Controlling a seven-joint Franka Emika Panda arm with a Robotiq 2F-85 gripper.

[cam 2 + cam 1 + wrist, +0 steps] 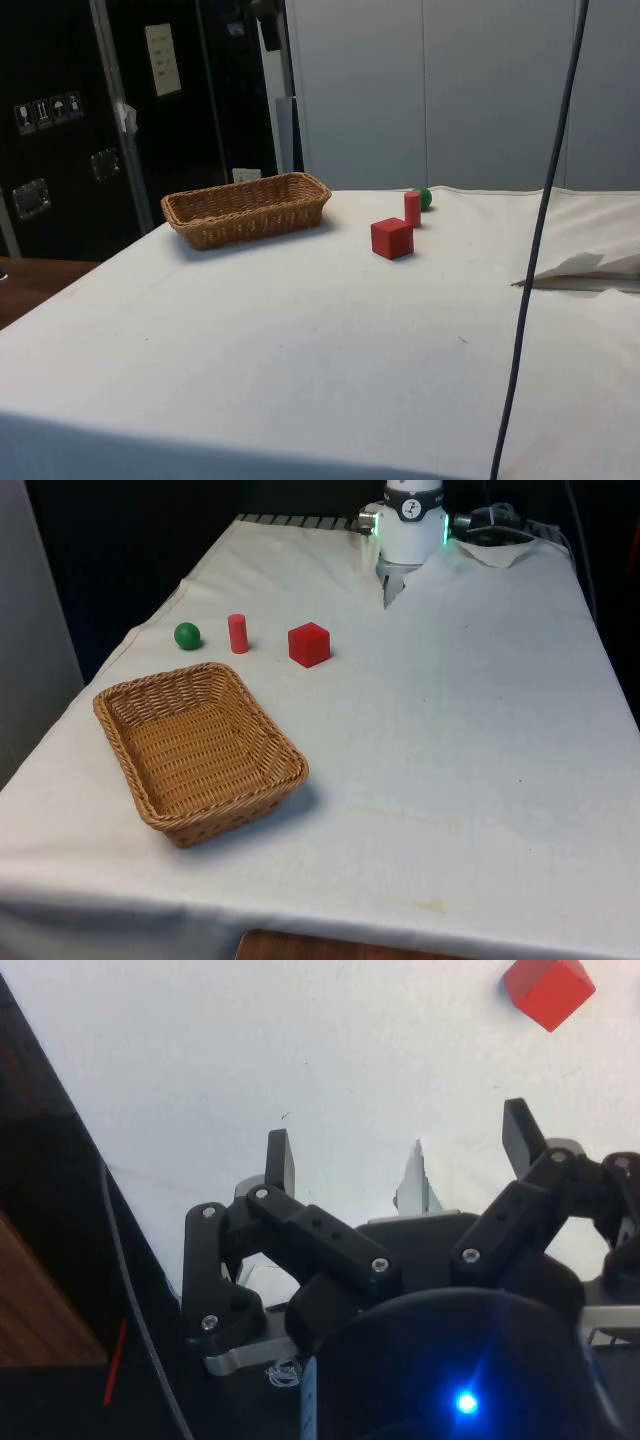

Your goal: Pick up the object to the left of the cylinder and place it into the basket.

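Front view: the wicker basket (200,750) sits on the white tablecloth (460,740), and it is the landmark for everything else. Beyond the basket, toward the robot's end, three small things stand in a row: a green ball (187,635), a red cylinder (238,633) and a red cube (309,644). The ball lies just beside the cylinder on the front view's left, apart from it; the cube stands near the cylinder on the front view's right. All three are outside the basket, resting on the cloth, and the basket holds nothing

Side view: the basket (248,208) stands toward the dark cabinets, and the cube (392,238) is near it on the cloth. The cylinder (412,208) stands upright just past the cube, and the ball (423,198) peeks out from behind the cylinder, partly hidden by it

Wrist view: the gripper (398,1155) hangs above bare cloth with its two black fingers (281,1163) spread wide and nothing between them. The cube (548,990) lies well away from the fingertips, untouched
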